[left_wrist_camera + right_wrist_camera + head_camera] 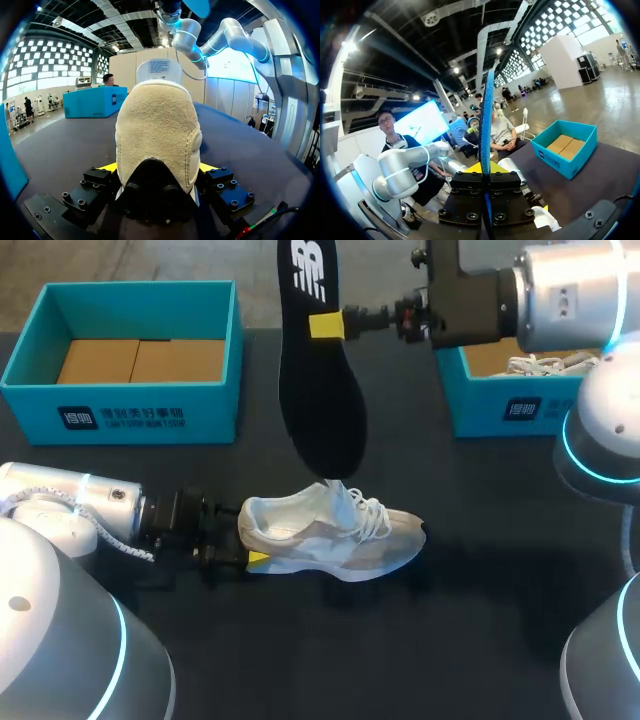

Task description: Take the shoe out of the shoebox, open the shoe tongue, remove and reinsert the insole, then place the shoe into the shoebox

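Observation:
A white and beige sneaker (340,535) lies on its sole on the dark table, toe to the right. My left gripper (250,545) is shut on its heel; in the left wrist view the suede heel (157,135) fills the space between the two yellow tips. Above the shoe, my right gripper (325,325) is shut on a black insole (320,400) that hangs upright, its lower end at the shoe's opening beside the laces. The right wrist view shows the insole (486,115) edge-on, with a blue underside, clamped in that gripper (486,172).
An open teal shoebox (40,330) with cardboard inside stands at the back left. A second teal box (500,405) at the back right shows cardboard and some white cord. My right arm's body spans the upper right.

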`<state>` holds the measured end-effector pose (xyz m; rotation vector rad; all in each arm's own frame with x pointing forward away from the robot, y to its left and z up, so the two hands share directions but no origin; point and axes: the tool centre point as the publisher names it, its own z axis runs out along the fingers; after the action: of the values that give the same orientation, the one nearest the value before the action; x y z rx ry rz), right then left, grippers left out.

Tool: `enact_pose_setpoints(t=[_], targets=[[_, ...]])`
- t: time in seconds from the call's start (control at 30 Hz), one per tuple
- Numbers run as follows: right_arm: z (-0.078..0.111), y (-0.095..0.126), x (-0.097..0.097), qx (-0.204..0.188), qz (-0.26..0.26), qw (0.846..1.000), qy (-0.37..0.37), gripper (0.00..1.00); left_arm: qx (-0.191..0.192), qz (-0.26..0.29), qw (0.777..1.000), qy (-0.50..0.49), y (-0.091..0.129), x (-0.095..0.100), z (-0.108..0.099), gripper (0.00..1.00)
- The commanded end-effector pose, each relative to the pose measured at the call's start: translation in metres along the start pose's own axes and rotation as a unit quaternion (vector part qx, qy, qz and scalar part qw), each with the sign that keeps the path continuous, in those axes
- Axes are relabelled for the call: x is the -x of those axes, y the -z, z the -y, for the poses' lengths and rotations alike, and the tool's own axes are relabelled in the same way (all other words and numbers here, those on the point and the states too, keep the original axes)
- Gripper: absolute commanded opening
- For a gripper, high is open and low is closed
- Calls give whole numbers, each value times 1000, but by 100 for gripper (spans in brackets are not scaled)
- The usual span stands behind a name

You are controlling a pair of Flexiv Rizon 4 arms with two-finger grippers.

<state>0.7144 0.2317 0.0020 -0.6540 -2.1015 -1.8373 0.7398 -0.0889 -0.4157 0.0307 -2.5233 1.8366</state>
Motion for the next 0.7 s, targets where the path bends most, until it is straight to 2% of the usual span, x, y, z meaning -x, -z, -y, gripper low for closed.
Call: enact_pose_setpoints(t=[0.03,0.2,0.4,0.7], targets=[[7,5,-12,5,19,1000,-4,0,0,1,1000,0,0,-2,-2,0],[11,7,-24,1,30,1000,-10,0,0,1,1000,0,0,-2,-2,0],[18,23,-48,14,46,999,-14,0,0,1,1000,0,0,-2,-2,0],[27,48,-77,13,67,998,-19,0,0,1,1000,0,0,-2,-2,0]])
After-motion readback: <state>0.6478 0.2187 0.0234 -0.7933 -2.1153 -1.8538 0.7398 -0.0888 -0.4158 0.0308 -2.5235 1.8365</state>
